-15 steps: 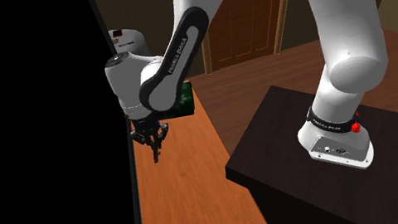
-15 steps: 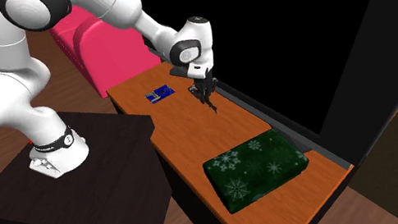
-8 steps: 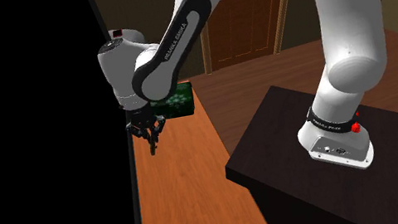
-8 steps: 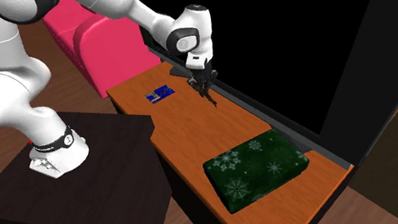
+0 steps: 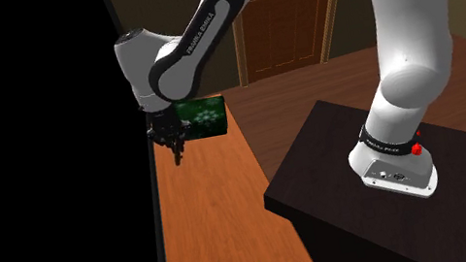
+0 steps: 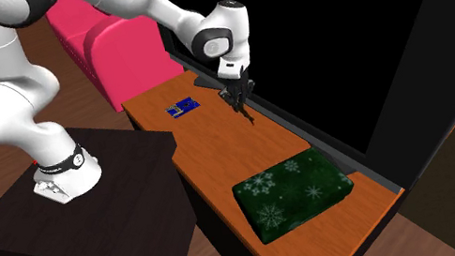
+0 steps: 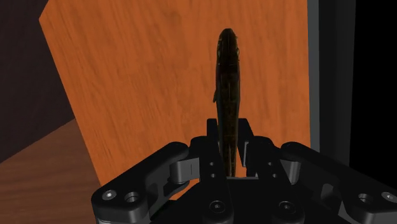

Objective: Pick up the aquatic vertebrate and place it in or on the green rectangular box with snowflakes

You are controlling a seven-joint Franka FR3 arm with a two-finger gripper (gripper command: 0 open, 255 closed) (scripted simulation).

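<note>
Pincer: our black pincer (image 7: 228,137) is clamped on the fish, one finger pressed to each flat side near one end of its body.
Fish: the dark, slim fish (image 7: 227,70) hangs clear of the counter and sticks out at a slant past the fingertips. We judge that squeezing its flat sides is what keeps so thin a thing from slipping.
Height: in the second exterior view the pincer hangs above the boards with a gap under the fish. We think that is enough to pass over the box's top.
Counter: the orange wooden counter (image 6: 220,152) is long and narrow, and its far edge meets a dark rail and a black area.
Box: the green box with white snowflakes (image 6: 293,192) lies flat at the counter's end, toward the second exterior view's right and well apart from the pincer. Its broad lid offers an easy landing place.
Blue item: a small flat blue thing (image 6: 182,109) lies at the opposite end, near a pink seat (image 6: 113,51).
Stage: we judge the pickup done, with the carry to the box ahead.
Risk: the fish may swing or pivot in so small a grip.
</note>
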